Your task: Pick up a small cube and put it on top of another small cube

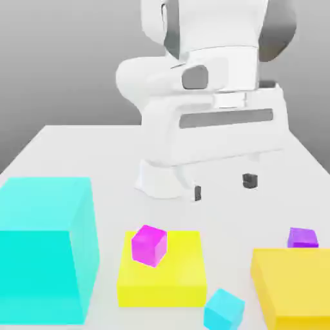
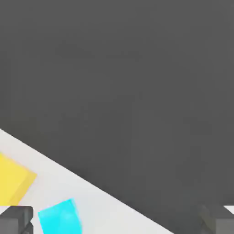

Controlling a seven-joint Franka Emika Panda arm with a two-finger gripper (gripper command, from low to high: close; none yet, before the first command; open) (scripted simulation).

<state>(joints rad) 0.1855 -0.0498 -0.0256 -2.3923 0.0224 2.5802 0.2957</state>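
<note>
The small light-cyan cube (image 1: 223, 309) lies on the white table near its front edge, between two yellow blocks. In the hand view the same cube (image 2: 59, 217) sits close to one dark fingertip (image 2: 16, 219). My gripper (image 1: 223, 186) hangs open above the middle of the table, well behind the cube, with nothing between its fingers. In the hand view the gripper (image 2: 117, 226) also stands wide. A small magenta cube (image 1: 149, 245) rests on the flat yellow block (image 1: 161, 271). A small purple cube (image 1: 302, 237) sits behind the other yellow block (image 1: 293, 287).
A huge cyan block (image 1: 45, 248) fills the exterior view's left front. The white table (image 1: 97, 148) extends back to the robot's base (image 1: 161, 180). In the hand view a yellow block (image 2: 11, 182) lies by the table's edge.
</note>
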